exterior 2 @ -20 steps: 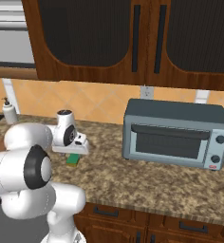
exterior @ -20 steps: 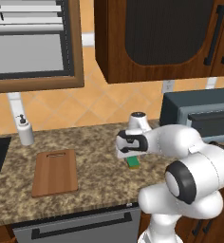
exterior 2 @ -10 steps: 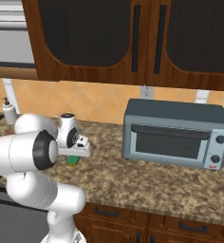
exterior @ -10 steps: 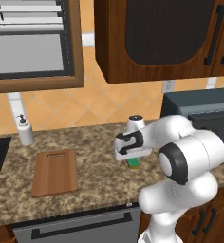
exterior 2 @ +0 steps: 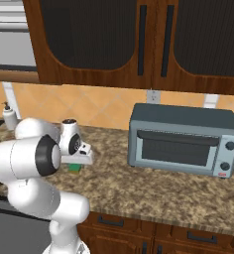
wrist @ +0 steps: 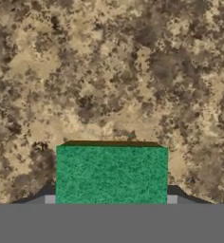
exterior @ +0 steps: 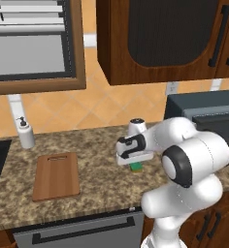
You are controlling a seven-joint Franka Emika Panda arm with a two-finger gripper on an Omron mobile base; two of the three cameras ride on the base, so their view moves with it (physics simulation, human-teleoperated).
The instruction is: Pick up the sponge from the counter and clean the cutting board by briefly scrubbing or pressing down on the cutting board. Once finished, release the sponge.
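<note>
Green on top, the sponge (wrist: pixel 111 173) sits low in the hand view on the speckled brown-and-tan counter (wrist: pixel 109 71), with a thin dark strip along its far edge. Small pale tips show just past its left and right sides at the bottom, so the gripper (wrist: pixel 110 201) brackets it — but whether the jaws are pressing on the sponge or merely standing beside it cannot be told.

From the left base view, the gripper (exterior: pixel 134 163) hangs low over the counter (exterior: pixel 97 184) with the sponge (exterior: pixel 136 167) showing just under the hand as a small green patch. Whether it rests on the stone or is raised slightly off it cannot be told. The cutting board (exterior: pixel 57 175) lies flat, well apart to the robot's left, its slot handle at the far short end toward the wall. A white soap dispenser (exterior: pixel 24 133) stands beyond the board near the backsplash.

The right base view shows the hand (exterior 2: pixel 82 158) close to the arm's big white joint, the sponge (exterior 2: pixel 75 169) peeking out green beneath it on the counter (exterior 2: pixel 153 186). A grey toaster oven (exterior 2: pixel 182 139) stands further along to the right, against the wall. The soap dispenser (exterior 2: pixel 9 117) appears at the far left — partly behind the arm.
</note>
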